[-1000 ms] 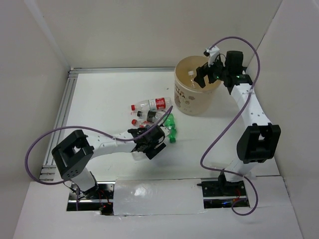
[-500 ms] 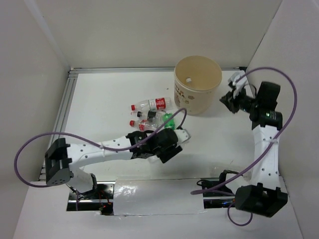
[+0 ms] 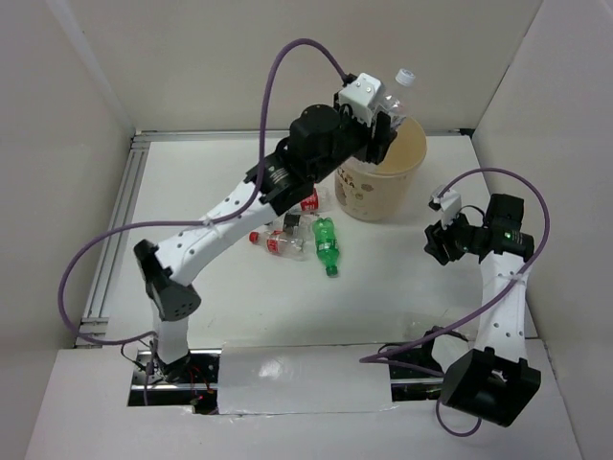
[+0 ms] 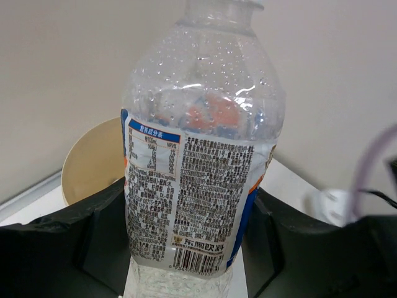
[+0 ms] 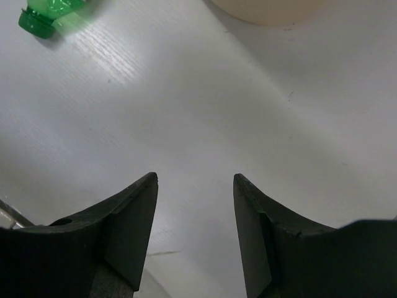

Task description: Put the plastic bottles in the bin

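My left gripper (image 3: pixel 379 107) is raised over the rim of the beige bin (image 3: pixel 356 192) and is shut on a clear plastic bottle (image 3: pixel 395 88) with a white cap. In the left wrist view that bottle (image 4: pixel 198 143), with its blue and white label, fills the gap between the black fingers (image 4: pixel 93 230), and the bin (image 4: pixel 87 161) lies behind it at the left. A green bottle (image 3: pixel 328 244) and clear red-capped bottles (image 3: pixel 273 241) lie on the table. My right gripper (image 3: pixel 438 241) hangs low, right of the bin, open and holding nothing (image 5: pixel 195 180).
White walls close in the table on the left, back and right. A metal rail (image 3: pixel 120 220) runs along the left edge. The left arm partly covers another red-labelled bottle (image 3: pixel 308 201). The green bottle's cap (image 5: pixel 37 22) shows in the right wrist view.
The left arm swung up from the table to above the bin with a bottle in its grip. The right arm pulled away from the bin, down to the right, and its jaws stand apart.
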